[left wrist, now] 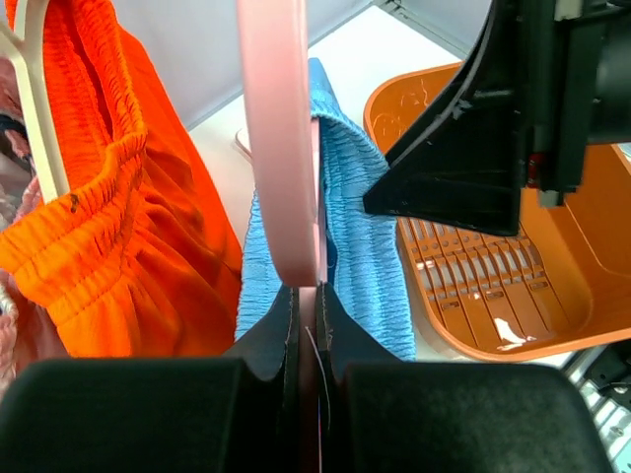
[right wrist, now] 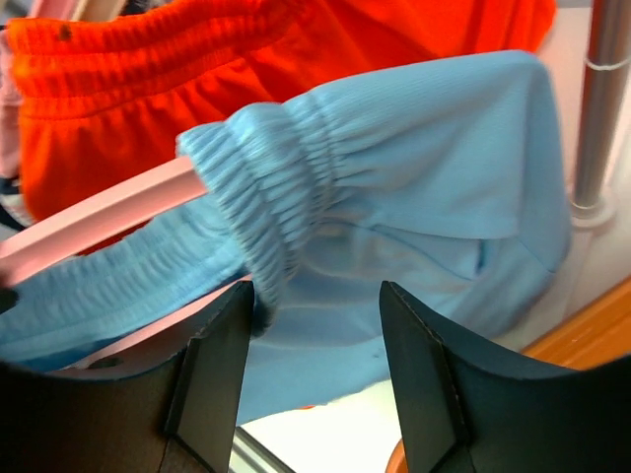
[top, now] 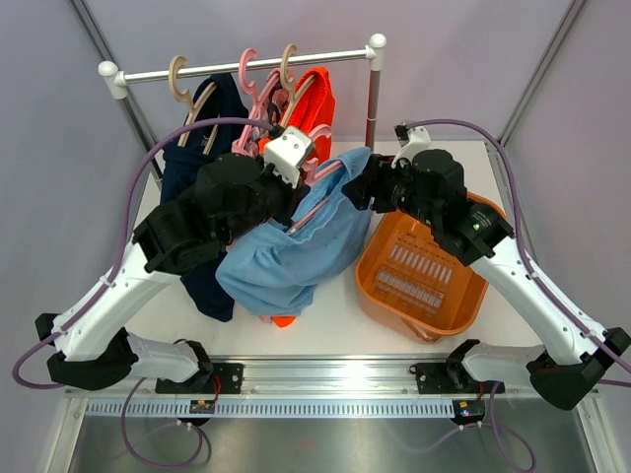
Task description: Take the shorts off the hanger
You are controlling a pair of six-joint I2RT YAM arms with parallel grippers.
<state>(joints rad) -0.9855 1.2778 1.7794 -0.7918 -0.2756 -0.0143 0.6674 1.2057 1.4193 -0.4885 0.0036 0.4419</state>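
Note:
The light blue shorts point(top: 296, 251) hang on a pink hanger point(top: 317, 209), held in front of the rack. My left gripper point(top: 314, 169) is shut on the hanger point(left wrist: 281, 148), fingertips pinching its bar point(left wrist: 315, 310). My right gripper point(top: 361, 187) is open at the right end of the blue waistband point(right wrist: 266, 187), with its jaws on either side of blue fabric point(right wrist: 315, 305). The orange shorts point(top: 317, 103) and the dark navy shorts point(top: 197, 163) hang on the rail. The pink patterned shorts point(top: 254, 136) are mostly hidden behind my left arm.
The white rail point(top: 246, 67) carries several hangers, with its post point(top: 373, 99) at the right. An orange basket point(top: 424, 271) stands on the table under my right arm. Grey walls close in the back and sides.

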